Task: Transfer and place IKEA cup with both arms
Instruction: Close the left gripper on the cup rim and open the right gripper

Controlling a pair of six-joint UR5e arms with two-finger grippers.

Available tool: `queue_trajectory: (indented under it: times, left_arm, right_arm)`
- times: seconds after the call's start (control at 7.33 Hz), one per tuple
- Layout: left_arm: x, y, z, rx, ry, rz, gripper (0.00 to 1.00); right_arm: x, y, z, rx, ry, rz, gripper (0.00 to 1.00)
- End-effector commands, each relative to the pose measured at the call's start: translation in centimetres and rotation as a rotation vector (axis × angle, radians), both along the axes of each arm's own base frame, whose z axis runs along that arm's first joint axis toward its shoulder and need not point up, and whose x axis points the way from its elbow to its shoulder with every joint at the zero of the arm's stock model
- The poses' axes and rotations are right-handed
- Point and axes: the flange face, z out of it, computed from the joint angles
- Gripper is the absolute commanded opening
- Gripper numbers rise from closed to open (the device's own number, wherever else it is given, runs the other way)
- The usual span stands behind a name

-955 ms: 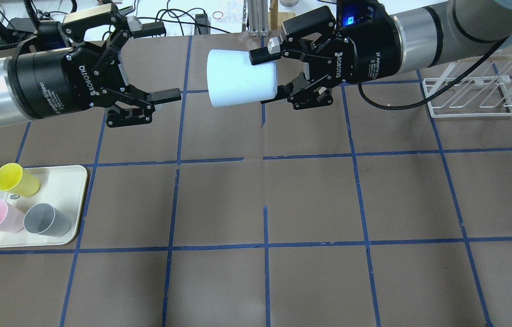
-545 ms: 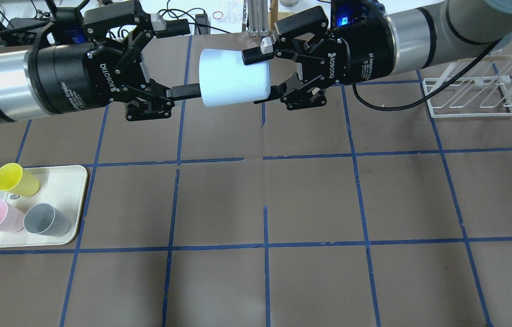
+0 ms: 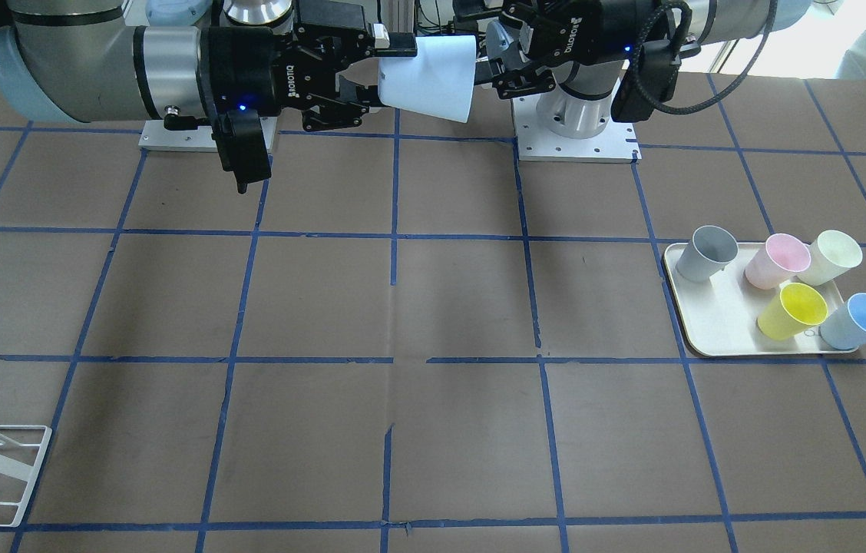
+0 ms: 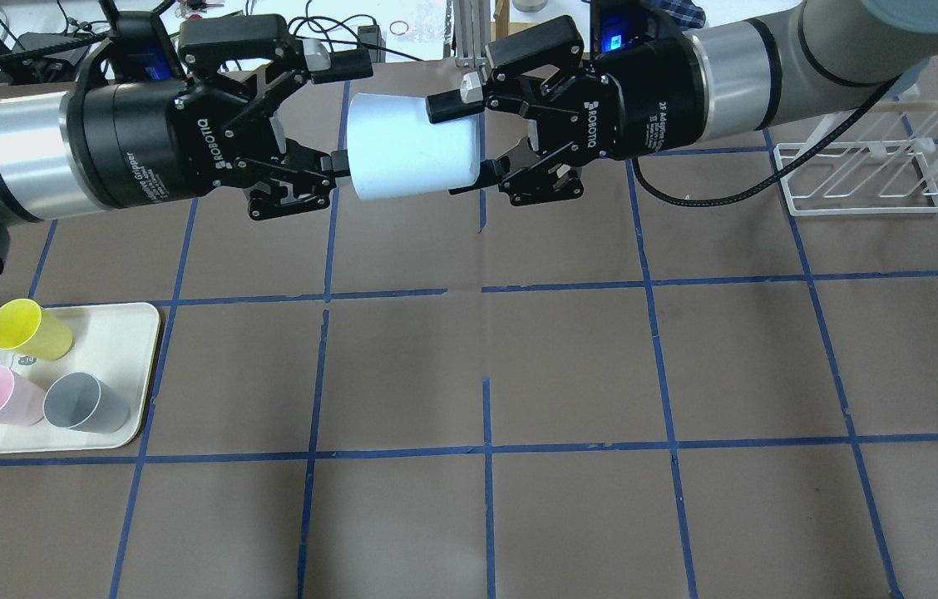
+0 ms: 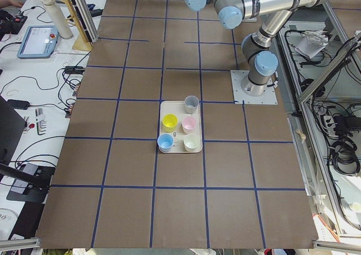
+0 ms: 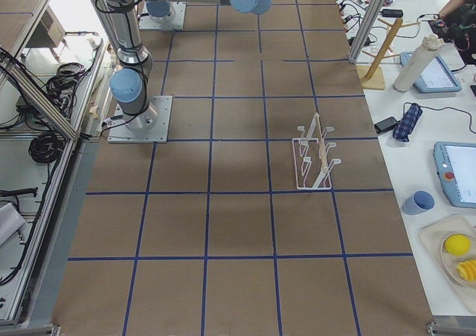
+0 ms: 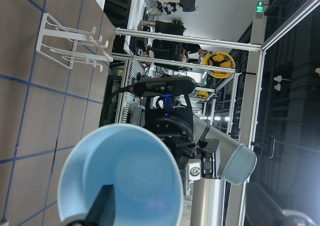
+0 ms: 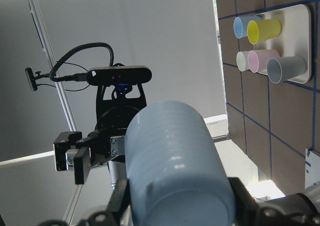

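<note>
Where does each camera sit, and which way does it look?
Front: across the table, facing the robot; left gripper, right gripper, cup.
Overhead: behind the robot, looking down; same grippers, cup.
Left side: table's left end; left arm near, tray.
Right side: table's right end; right arm near, rack.
Left wrist: looks into the cup; own finger.
Right wrist: looks along the cup's outside; own fingers.
Front and overhead share the cup between grippers.

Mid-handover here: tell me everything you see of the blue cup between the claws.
The IKEA cup is a pale-blue, handleless tapered tumbler, plastic-looking, brighter blue inside. It lies on its side in mid-air, empty. The right claw is shut on its narrow base end. Its mouth faces the open left claw, one finger of which reaches just inside the rim; contact is unclear.
</note>
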Motion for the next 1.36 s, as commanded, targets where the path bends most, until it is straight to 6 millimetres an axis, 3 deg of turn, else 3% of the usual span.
queue_trajectory:
  times: [0.0, 0.55, 0.68, 0.82, 0.95, 1.23]
  left_arm:
    - [-0.15, 0.12, 0.03, 0.006, 0.001, -0.003, 0.37]
    - [-0.21, 0.43, 0.36, 0.023, 0.003, 0.000, 0.01]
    - [-0.29, 0.50, 0.42, 0.023, 0.003, -0.001, 0.00]
    - [-0.35, 0.52, 0.49, 0.049, 0.008, 0.000, 0.00]
    - [-0.38, 0.67, 0.66, 0.060, 0.010, 0.002, 0.00]
    - [-0.45, 0.75, 0.72, 0.070, 0.013, 0.001, 0.00]
  right_arm:
    - [0.02, 0.00, -0.01, 0.000, 0.000, 0.000, 0.48]
    - [0.02, -0.01, -0.01, 0.000, 0.000, 0.000, 0.53]
    - [0.02, -0.01, -0.01, 0.000, 0.000, 0.000, 0.54]
    - [0.02, 0.03, 0.06, 0.000, 0.000, 0.000, 0.63]
    - [0.02, 0.04, 0.06, 0.009, 0.001, -0.002, 1.00]
    - [-0.07, -0.23, -0.11, 0.000, 0.004, 0.004, 1.00]
